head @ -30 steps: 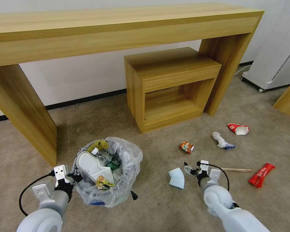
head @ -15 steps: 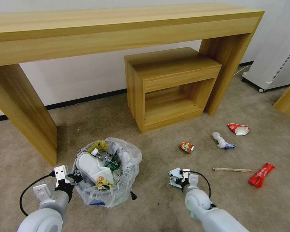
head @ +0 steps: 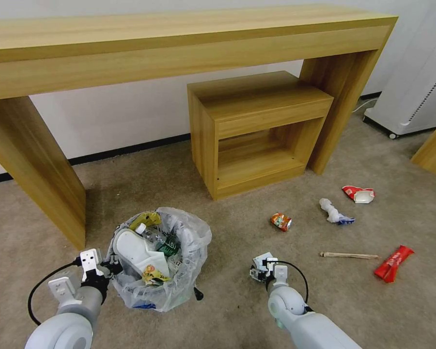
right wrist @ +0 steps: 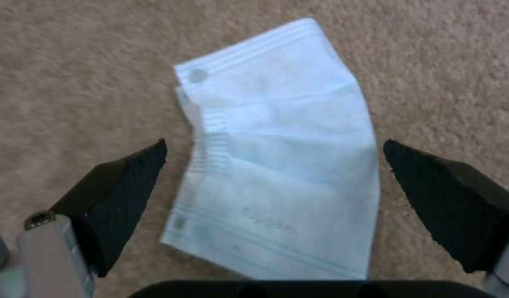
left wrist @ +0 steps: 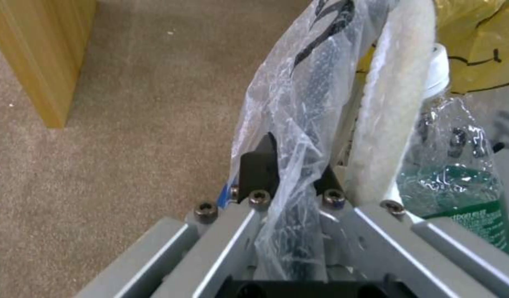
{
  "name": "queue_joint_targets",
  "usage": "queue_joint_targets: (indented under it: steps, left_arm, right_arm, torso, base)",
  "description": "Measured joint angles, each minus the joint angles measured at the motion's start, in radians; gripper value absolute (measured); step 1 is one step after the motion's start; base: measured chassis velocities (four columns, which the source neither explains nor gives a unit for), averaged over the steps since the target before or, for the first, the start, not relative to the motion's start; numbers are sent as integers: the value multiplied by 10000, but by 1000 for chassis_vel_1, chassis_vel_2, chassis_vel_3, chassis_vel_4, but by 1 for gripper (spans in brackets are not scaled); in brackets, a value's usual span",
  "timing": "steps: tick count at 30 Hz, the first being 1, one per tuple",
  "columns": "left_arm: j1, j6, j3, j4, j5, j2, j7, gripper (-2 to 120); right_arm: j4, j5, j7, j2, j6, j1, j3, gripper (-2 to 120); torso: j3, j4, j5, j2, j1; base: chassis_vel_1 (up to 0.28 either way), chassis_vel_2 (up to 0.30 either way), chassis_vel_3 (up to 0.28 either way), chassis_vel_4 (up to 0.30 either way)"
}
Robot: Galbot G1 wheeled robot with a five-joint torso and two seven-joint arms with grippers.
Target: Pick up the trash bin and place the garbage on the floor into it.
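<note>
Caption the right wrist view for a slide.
Right gripper open, its fingers either side of the blue mask lying flat on carpet.

**A carpeted room, set up like a home or office corner**

Beige short-pile carpet (head: pixel 155 179) runs up to a white wall with a black skirting strip (head: pixel 126 150). Against it stands a long light-wood console table (head: pixel 179 43), a small matching open-fronted cabinet (head: pixel 256 131) tucked beneath. At the right edge sits a white wheeled appliance (head: pixel 416 87).

Right gripper (head: pixel 260 272): moves from beside the wooden stick (head: pixel 349 255) toward the trash bin (head: pixel 160 257); now directly above the blue mask (right wrist: pixel 277 165), fingers spread to either side; mask largely hidden beneath it in head view.
</note>
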Motion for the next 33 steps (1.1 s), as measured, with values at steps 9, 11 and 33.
queue_joint_targets:
  steps: [9, 11, 33]
  left_arm:
    - [-36, -9, 50, 51, 10, -20, 6, 1]
    - [-35, -11, 67, 55, 20, -32, 13, 1]
    - [32, -75, 128, 45, 91, -105, 49, 1]
  right_arm:
    - [-330, -289, -37, -47, 204, 65, 102, 100]
    - [-375, -344, -48, -48, 240, 70, 102, 100]
    - [-879, -1187, -210, 193, 803, 77, -5, 45]
  torso:
    - [0, 0, 1, 0, 0]
    - [0, 0, 0, 0, 0]
    - [-1, 4, 1, 0, 0]
  base:
    - [0, 0, 0, 0]
    - [0, 0, 0, 0]
    - [0, 0, 0, 0]
